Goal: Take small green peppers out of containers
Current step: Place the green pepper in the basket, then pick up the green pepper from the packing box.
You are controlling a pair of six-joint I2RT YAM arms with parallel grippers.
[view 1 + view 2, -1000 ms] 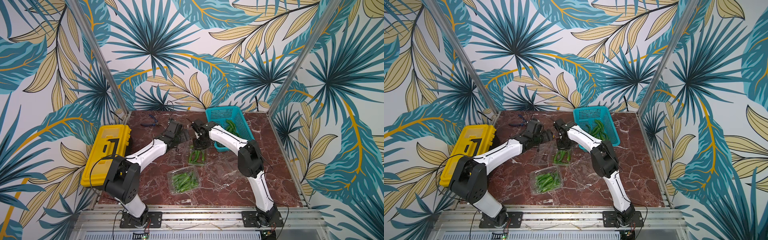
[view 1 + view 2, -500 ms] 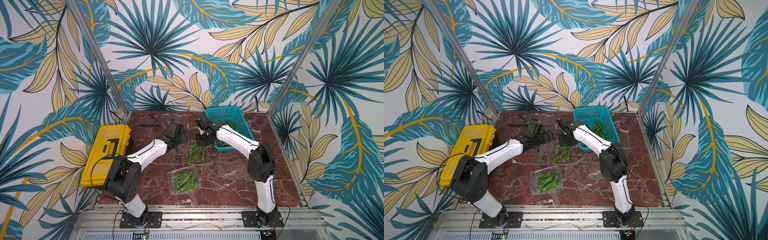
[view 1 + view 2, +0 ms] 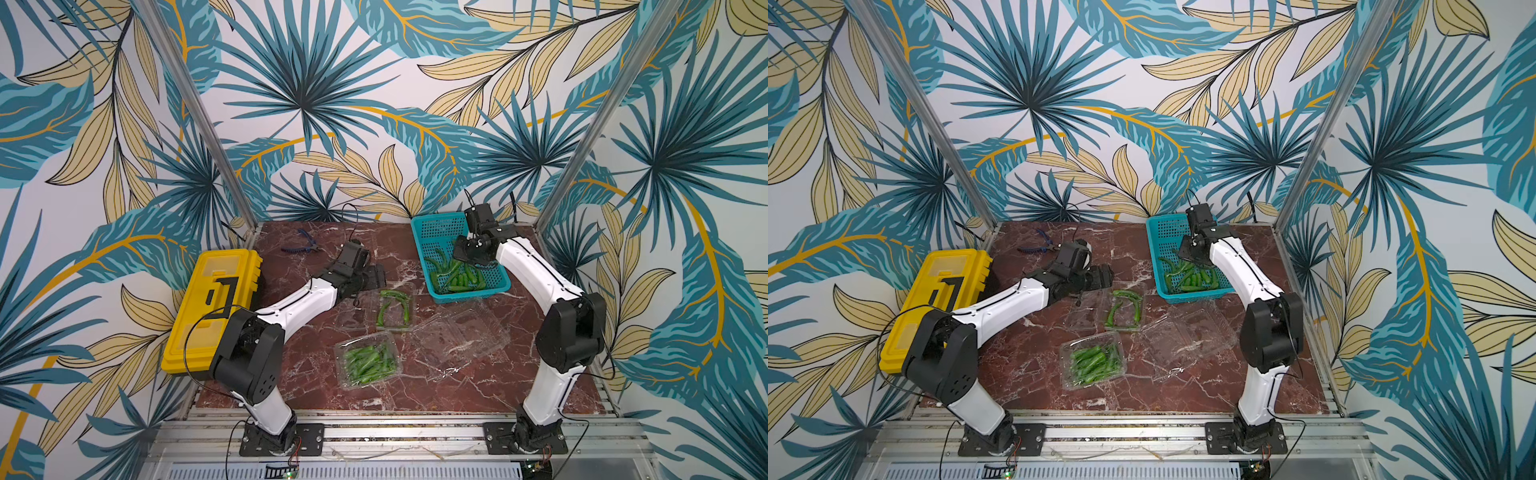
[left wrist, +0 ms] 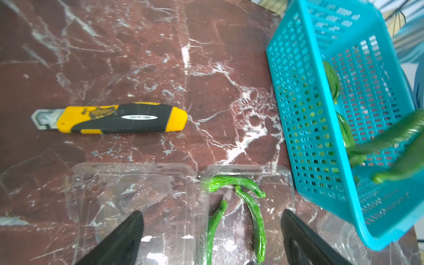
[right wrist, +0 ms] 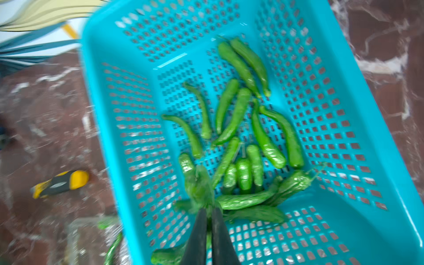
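Several small green peppers lie in the teal basket. My right gripper hangs over it, shut on a small bunch of peppers; in both top views it is above the basket's middle. Three containers lie mid-table. An open one holds three peppers. A closed one is full. The third container is open and empty. My left gripper stands open just above the open container, touching nothing.
A yellow toolbox sits at the table's left edge. Blue-handled pliers lie at the back. A yellow and black utility knife lies beyond the open container. The booth's walls close in the back and both sides.
My right gripper has swung from the open container over to the teal basket, carrying peppers. The left arm has stayed where it was.
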